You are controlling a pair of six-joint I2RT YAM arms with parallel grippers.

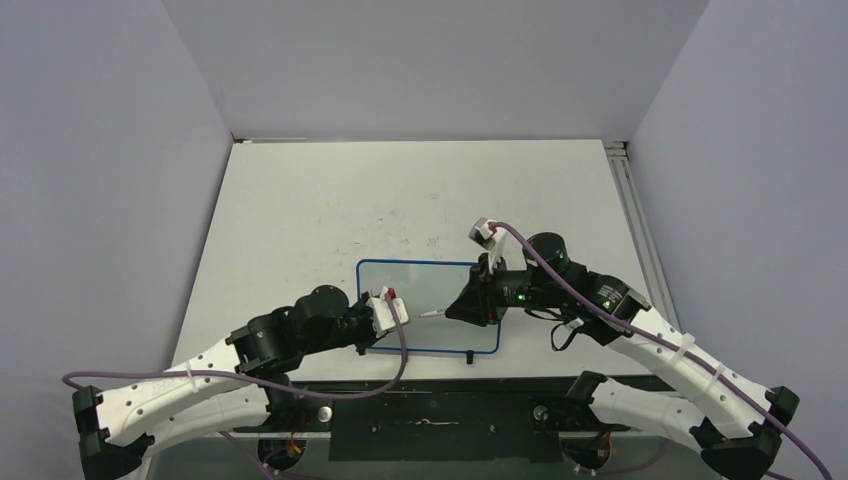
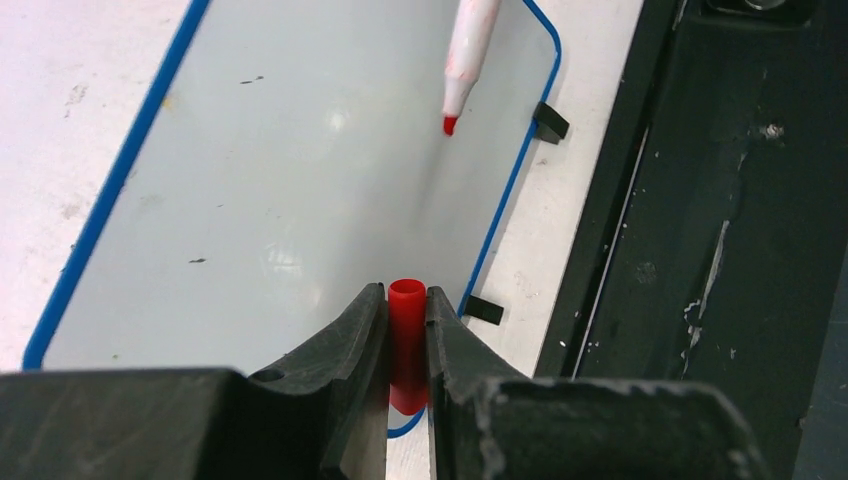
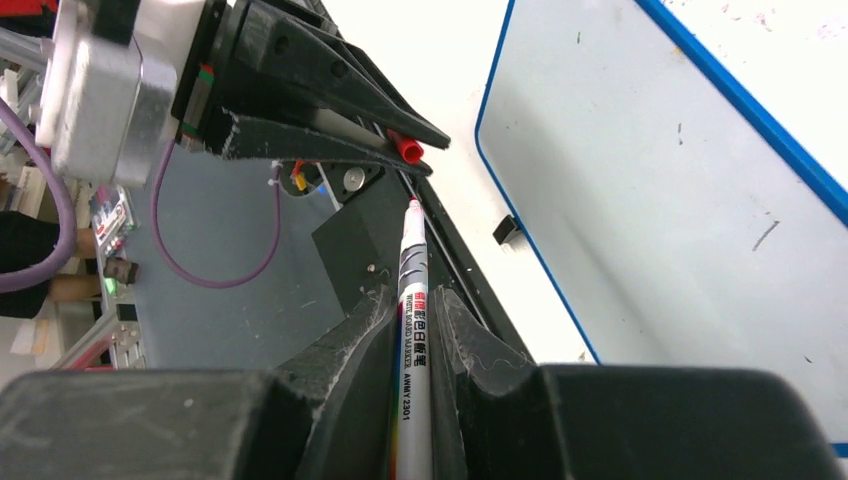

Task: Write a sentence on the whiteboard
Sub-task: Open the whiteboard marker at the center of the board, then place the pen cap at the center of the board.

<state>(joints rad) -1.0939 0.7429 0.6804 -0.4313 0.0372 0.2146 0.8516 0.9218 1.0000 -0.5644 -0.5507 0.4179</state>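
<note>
My right fingers (image 3: 362,345) clamp the marker (image 3: 412,335). My left fingers (image 2: 345,345) pinch its red cap (image 2: 407,312). The whiteboard (image 1: 420,285) lies lower centre on the desk (image 1: 300,200). The tip seems to hover; pressing down steeply could skid the board.

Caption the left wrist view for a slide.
Left end effector pinches the red cap by the whiteboard; uncapped marker points down at it.

Even, diffuse overhead light, moderately bright. Faint glare patches on whiteboard (image 2: 300,190) centre. Shadows soft. Wrist views blurred along bottom edge; top view sharp.
</note>
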